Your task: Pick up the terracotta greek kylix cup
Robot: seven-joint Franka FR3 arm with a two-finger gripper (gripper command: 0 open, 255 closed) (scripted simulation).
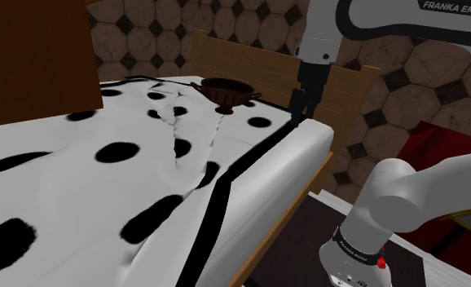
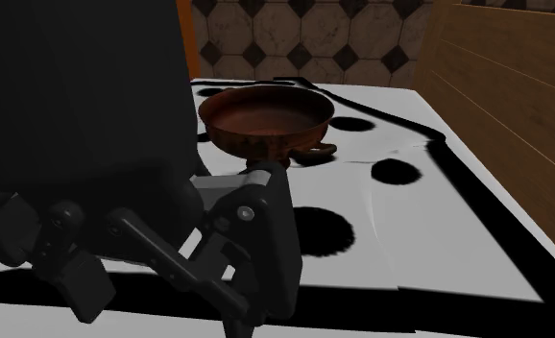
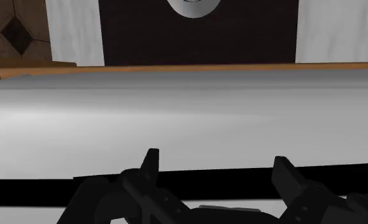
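The cup, a brown shallow bowl on a short foot with side handles, stands upright on the bed. It sits in the upper middle of the shoulder view, just in front of the wooden headboard. The bed's cover is white with black spots, and a black stripe runs along its edge.

The gripper hangs point-down from the white arm, right of the cup in the upper right part of that frame. It is at the bed's striped edge, close to the headboard and apart from the cup.

In the second exterior view the cup is in the upper middle. The dark bulk of the hand takes up the left and lower left in front of it.

In the wrist view the fingers are spread wide with nothing between them. They are over the pale cover and its black stripe, with the bed's wooden side rail beyond.

A tiled wall of brown octagons rises behind the headboard.
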